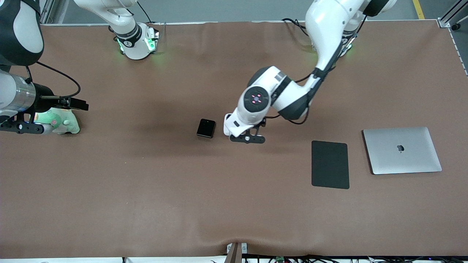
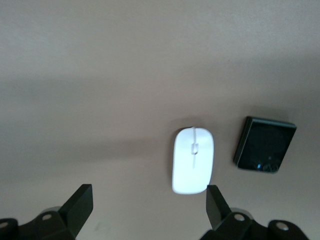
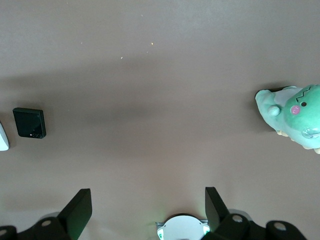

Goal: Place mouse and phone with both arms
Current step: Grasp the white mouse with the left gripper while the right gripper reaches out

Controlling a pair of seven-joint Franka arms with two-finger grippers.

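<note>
The job is just starting, I think. Nothing is being held yet.

The left gripper [image 1: 247, 138] is hanging in the middle of the front view, over the brown table [image 1: 146, 190] and just beside the phone [image 1: 206, 128]. Its fingers are spread wide and are gripping nothing. The left wrist view is showing the mouse [image 2: 193, 160] lying flat on the table under that gripper. The mouse is sitting close to one finger [image 2: 218, 204], not in the middle of the gap. The arm is hiding the mouse in the front view. The phone is lying flat beside the mouse, close by but not touching it.

The right gripper [image 1: 22, 127] is sitting at the edge of the front view, at the right arm's end of the table. It is over the table just beside a green plush toy [image 1: 60, 122]. Its fingers are spread too and are gripping nothing. This arm is looking like it is waiting, well apart from the phone.

A dark pad [image 1: 330, 164] and a shut silver laptop [image 1: 402, 150] are lying toward the left arm's end of the table.

The step in hand looks like the left arm going for the mouse. Next, I think, the left gripper needs to line up so the mouse is in the middle of its fingers, then go down and squeeze. It should be careful not to bump the phone.
</note>
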